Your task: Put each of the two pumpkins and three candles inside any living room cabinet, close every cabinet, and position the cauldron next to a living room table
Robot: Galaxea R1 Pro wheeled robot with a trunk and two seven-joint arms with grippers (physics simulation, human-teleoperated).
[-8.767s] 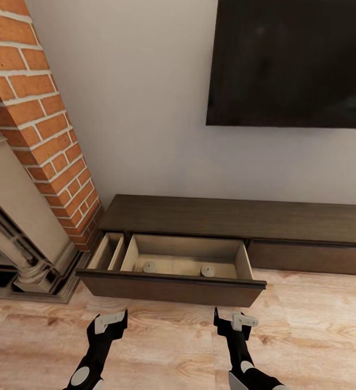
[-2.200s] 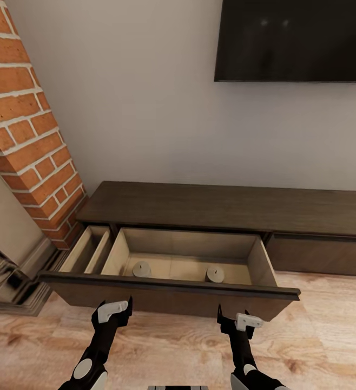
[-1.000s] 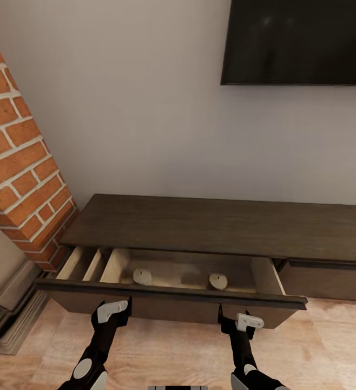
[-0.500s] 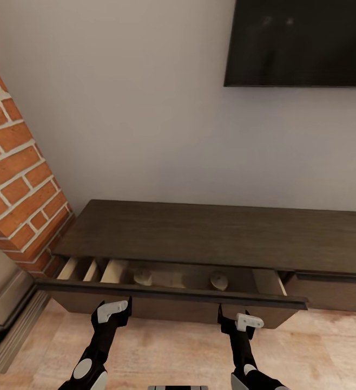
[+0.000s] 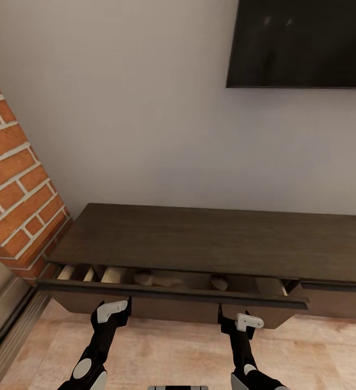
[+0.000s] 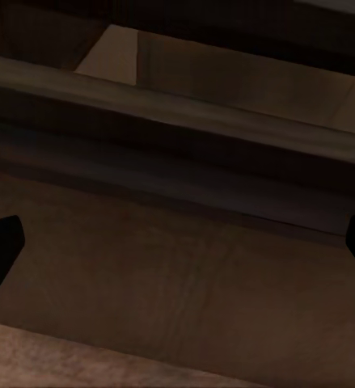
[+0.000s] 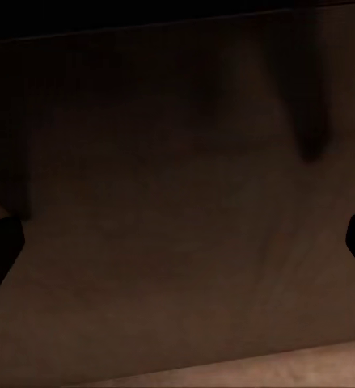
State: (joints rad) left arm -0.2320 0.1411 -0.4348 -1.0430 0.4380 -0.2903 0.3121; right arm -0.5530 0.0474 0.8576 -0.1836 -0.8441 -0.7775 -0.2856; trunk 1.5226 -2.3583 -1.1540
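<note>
Standing only a narrow slot open, the cabinet [image 5: 210, 241] had its long drawer front [image 5: 172, 294] pulled a little way out from under the dark top, so that a thin strip of pale interior showed between the two edges. Inside that strip two pale candles sat well apart, one candle [image 5: 143, 278] toward the left and another candle [image 5: 219, 281] toward the right, both partly hidden by the overhanging top. A pale divider [image 5: 89, 273] near the left end split off a smaller compartment. The left gripper [image 5: 111, 314] was just short of the drawer front, its fingers spread apart and holding nothing; in the left wrist view the dark fingertips [image 6: 1, 252] stood at opposite margins with the wood panel [image 6: 177, 275] between them. The right gripper [image 5: 233, 320] was likewise close to the front with fingers spread and empty, its wrist view showing only dim brown wood [image 7: 177, 202]. Left of the cabinet's end rose a brick column [image 5: 13, 179], nearly touching the cabinet's corner. Light wooden floor [image 5: 172, 352] lay open around both arms. A dark wall-mounted screen [image 5: 302, 43] hung well above the cabinet's right part on a plain pale wall [image 5: 129, 108].
</note>
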